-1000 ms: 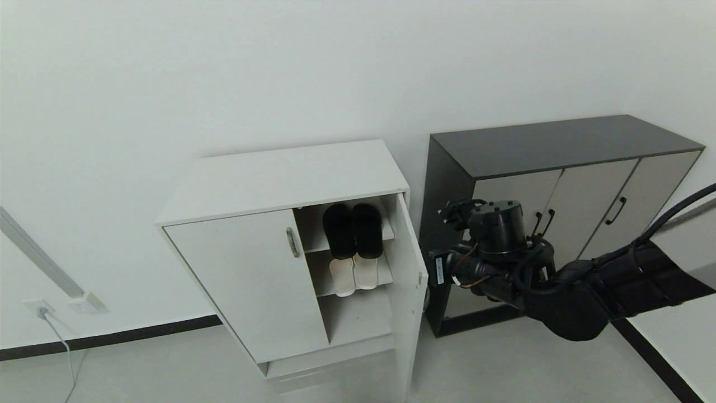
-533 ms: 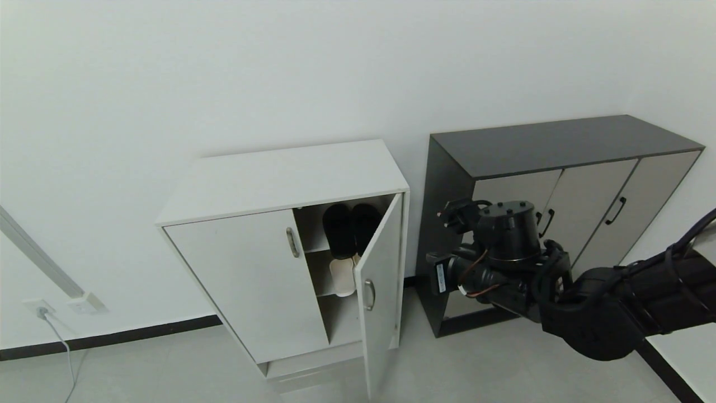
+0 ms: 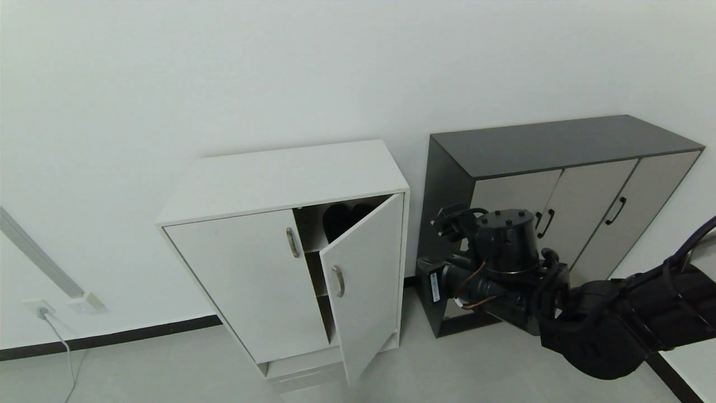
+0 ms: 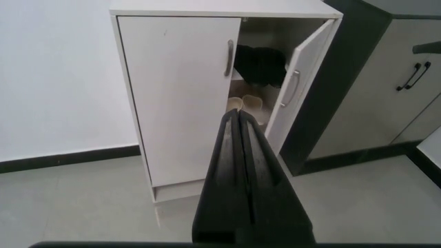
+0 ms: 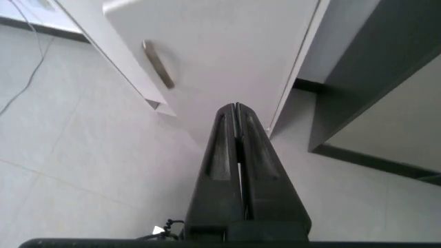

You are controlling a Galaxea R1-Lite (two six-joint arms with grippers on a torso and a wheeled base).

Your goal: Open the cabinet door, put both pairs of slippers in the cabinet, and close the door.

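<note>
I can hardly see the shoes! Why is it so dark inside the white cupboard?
Head view: the half-closed white cabinet door shades the inside, so the black slippers blend into shadow. Left wrist view: this camera looks in past the door, so the cream slippers show below the black ones.

2 cabinets total, a white cabinet (image 3: pixel 279 179) and a dark cabinet (image 3: pixel 559 143), plus 2 pairs: black slippers (image 4: pixel 260 64) and cream slippers (image 4: pixel 252 103).
</note>
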